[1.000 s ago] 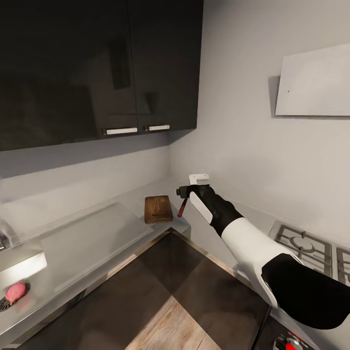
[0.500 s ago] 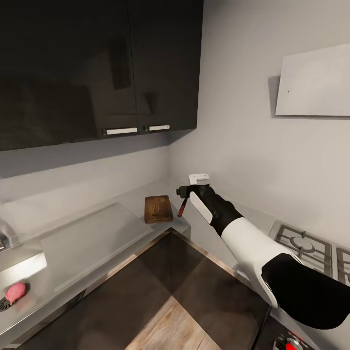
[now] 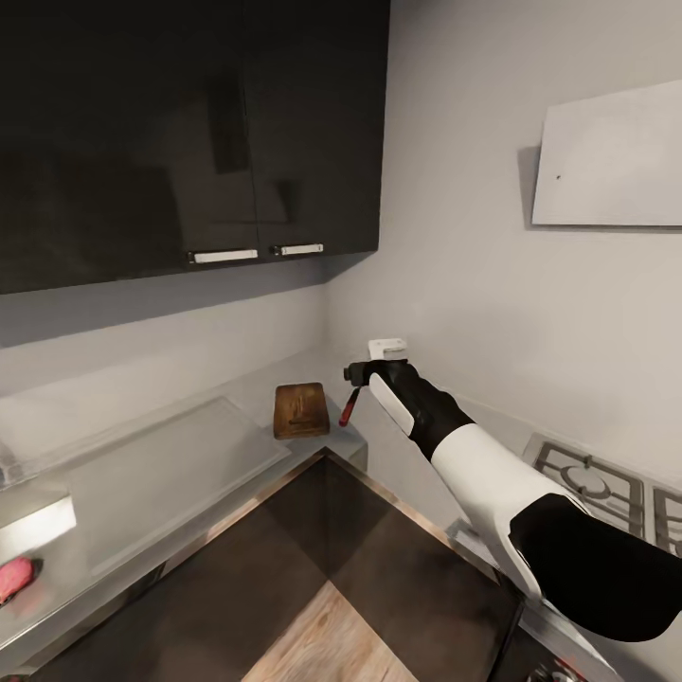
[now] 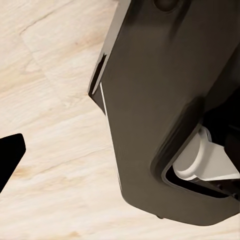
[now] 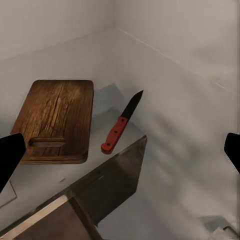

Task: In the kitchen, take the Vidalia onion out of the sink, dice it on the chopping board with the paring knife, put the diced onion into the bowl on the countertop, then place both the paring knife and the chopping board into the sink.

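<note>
The brown chopping board lies in the corner of the grey countertop. The paring knife, dark blade and red handle, lies flat beside the board, apart from it. My right gripper hovers open above the knife, one black fingertip at each edge of its wrist view and nothing between them. The pinkish Vidalia onion sits low at the far left by the sink with its flat steel drainboard. One left fingertip shows over wooden floor. The bowl is out of view.
Dark wall cupboards hang over the worktop. A gas hob sits at the right past my right arm. Dark cupboard fronts stand below the counter's front edge, and the floor is pale wood. Part of my own dark body crosses the left wrist view.
The head picture, all but the right arm, has shifted a little to the left, so the camera has moved. The knife and board keep their places relative to one another.
</note>
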Available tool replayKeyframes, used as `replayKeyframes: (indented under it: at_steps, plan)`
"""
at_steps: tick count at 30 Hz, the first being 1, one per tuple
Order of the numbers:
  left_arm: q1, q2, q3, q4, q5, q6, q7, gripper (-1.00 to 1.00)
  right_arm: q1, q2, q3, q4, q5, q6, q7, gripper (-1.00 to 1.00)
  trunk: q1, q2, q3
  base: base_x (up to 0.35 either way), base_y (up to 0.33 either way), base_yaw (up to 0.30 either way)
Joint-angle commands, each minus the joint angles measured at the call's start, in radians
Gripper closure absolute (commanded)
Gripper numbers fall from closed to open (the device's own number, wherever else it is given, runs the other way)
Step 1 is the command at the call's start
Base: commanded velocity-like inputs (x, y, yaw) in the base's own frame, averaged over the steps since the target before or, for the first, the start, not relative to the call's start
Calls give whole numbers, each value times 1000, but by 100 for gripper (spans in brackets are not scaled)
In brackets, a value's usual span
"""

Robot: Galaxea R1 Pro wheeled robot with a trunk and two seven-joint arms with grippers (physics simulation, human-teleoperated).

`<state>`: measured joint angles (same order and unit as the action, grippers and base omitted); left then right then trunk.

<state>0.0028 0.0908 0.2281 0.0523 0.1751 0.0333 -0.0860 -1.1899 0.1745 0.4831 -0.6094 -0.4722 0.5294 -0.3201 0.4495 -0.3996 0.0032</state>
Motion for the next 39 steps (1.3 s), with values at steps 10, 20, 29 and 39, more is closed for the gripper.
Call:
replayKeyframes:
  at_steps: [10, 20, 29, 39]
  plan:
    - [0, 4, 1, 0, 10, 4, -5, -100, 0, 0, 3, 0, -9, 1, -9, -100, 1, 0, 0, 96, -58, 0]
    - [0, 4, 1, 0, 10, 2, -5, -100, 0, 0, 3, 0, -9, 2, -9, -100, 1, 0, 0, 98, -1, 0]
    - [0, 3, 1, 0, 10, 2, -5, -100, -1, 0, 3, 0, -9, 1, -8, -100, 1, 0, 0, 105, 0, 0]
    - [0, 3, 1, 0, 10, 2, -5, -100, 0, 0, 3, 2, -9, 1, -8, -100, 1, 0, 0, 110, 0, 0]
